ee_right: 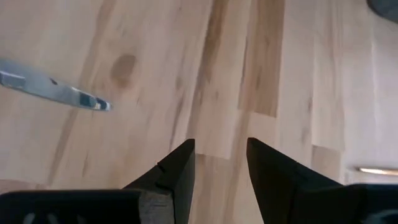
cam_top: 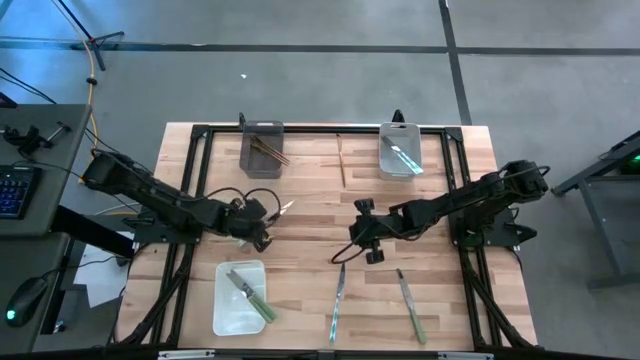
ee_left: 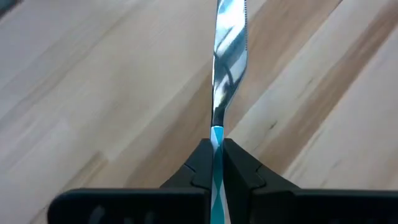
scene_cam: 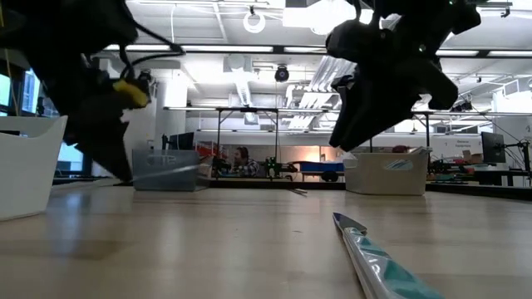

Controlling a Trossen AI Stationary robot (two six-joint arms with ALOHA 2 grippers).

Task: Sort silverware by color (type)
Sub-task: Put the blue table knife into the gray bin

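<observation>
My left gripper [cam_top: 268, 226] is shut on a knife [ee_left: 229, 56] with a silver blade and a teal-striped handle, left of the table's middle. The blade [cam_top: 287, 207] sticks out past the fingers toward the far right. My right gripper [cam_top: 356, 240] hovers open at mid-table with nothing between its fingers [ee_right: 221, 155]. Just nearside of it lie two more silvery knives [cam_top: 338, 300] [cam_top: 410, 305], flat on the wood. A thin brown stick [cam_top: 341, 160] lies between the two far bins. My left gripper pinches the knife's teal-striped handle [ee_left: 216, 134] between its two fingers, right where the handle meets the blade. The knife runs along the fingers, held edge-on, with the blade reaching out ahead. The fingers slant down. I cannot tell whether the blade tip is clear of the table.
A dark grey bin [cam_top: 262, 150] with brown sticks stands far left. A pale bin [cam_top: 400, 150] with silvery utensils stands far right. A white bin [cam_top: 240, 297] with a green-handled knife stands near left. Bare wood lies between the arms.
</observation>
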